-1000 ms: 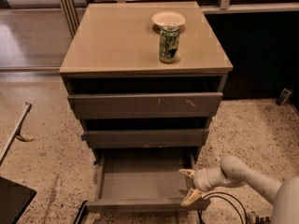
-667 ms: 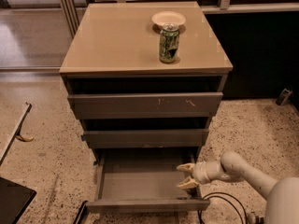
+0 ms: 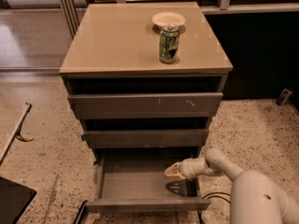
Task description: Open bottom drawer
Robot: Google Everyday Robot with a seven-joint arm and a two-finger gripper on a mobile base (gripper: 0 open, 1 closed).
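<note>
Looking down at a little three-drawer cabinet point(image 3: 74, 80) standing on a speckled floor point(image 3: 46, 139). Up on the beige surface point(image 3: 117, 41): a green can point(image 3: 168, 43) standing upright a little right of centre, with a small pale bowl point(image 3: 168, 19) just behind it, close to the back edge. Can't say whether those two touch.

Below that, seeing the top drawer point(image 3: 140, 105) with whitish scratches on its front, sitting slightly proud. Then the middle drawer point(image 3: 145, 137), with a blue bit point(image 3: 83, 137) at its left edge.

Got the bottom drawer point(image 3: 135, 181) at the foot of the cabinet, pulled well out toward the camera, way further than the other two, shallow grey tray showing.

Spotting the gripper point(image 3: 172, 171) over the right half of that tray, tips pale yellow and pointing left, hovering a bit above the tray floor with a dark shadow point(image 3: 176, 188) right under it. Reaching in on a white arm point(image 3: 219, 164) from the lower right, across the drawer's right side. It's nearly closed. Doesn't look to be holding anything.
</note>
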